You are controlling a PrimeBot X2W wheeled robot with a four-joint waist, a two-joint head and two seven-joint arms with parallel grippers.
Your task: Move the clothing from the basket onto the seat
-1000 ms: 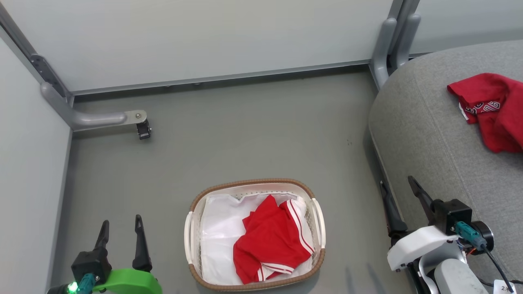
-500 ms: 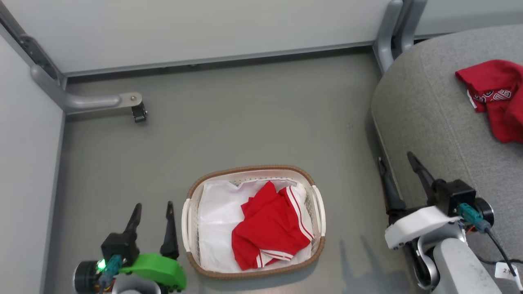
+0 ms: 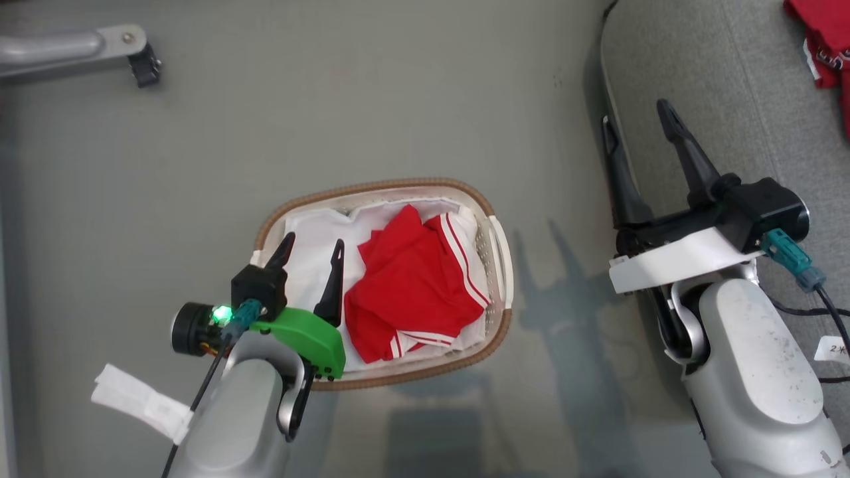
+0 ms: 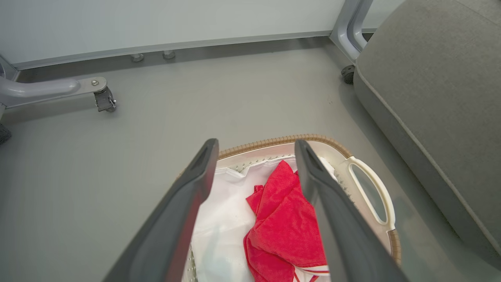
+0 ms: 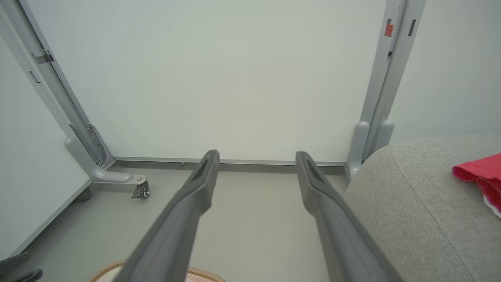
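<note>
Grey floor (image 3: pixel 372 99), smooth and matt, closed in by pale panels (image 5: pixel 235 78) on grey metal posts.

Seat (image 3: pixel 750 99): grey woven upholstery with a rounded edge and a stitched seam, along the robot's right side. It stands well apart from the basket, with bare floor between.

Basket (image 3: pixel 372 186): white perforated oval with a brown woven rim, standing on the floor at centre. Its right handle faces the seat. White liner (image 3: pixel 312 232) lies bare over the left half.

Red garment (image 3: pixel 405 285): crumpled in the basket's right half on the liner, with white stripes along its right and lower edges. In the left wrist view it lies below and between the fingers.

Second red garment (image 3: pixel 827 46): on the seat at the far right, cut by the frame edge, with a bit of white trim showing. The right wrist view shows it on top of the seat cushion.

Left gripper (image 3: pixel 314 240): green-cased, over the basket's left half above the liner, just beside the red garment. Fingers are spread wide with nothing between them. Cannot tell whether the tips touch the liner.

Right gripper (image 3: pixel 635 114): white-cased, at the seat's left edge, one finger over the floor gap and the other over the upholstery. Fingers are spread wide and hold nothing.

Caster (image 3: pixel 143 63): small and black, on a grey frame leg, far left, well apart from the basket.
</note>
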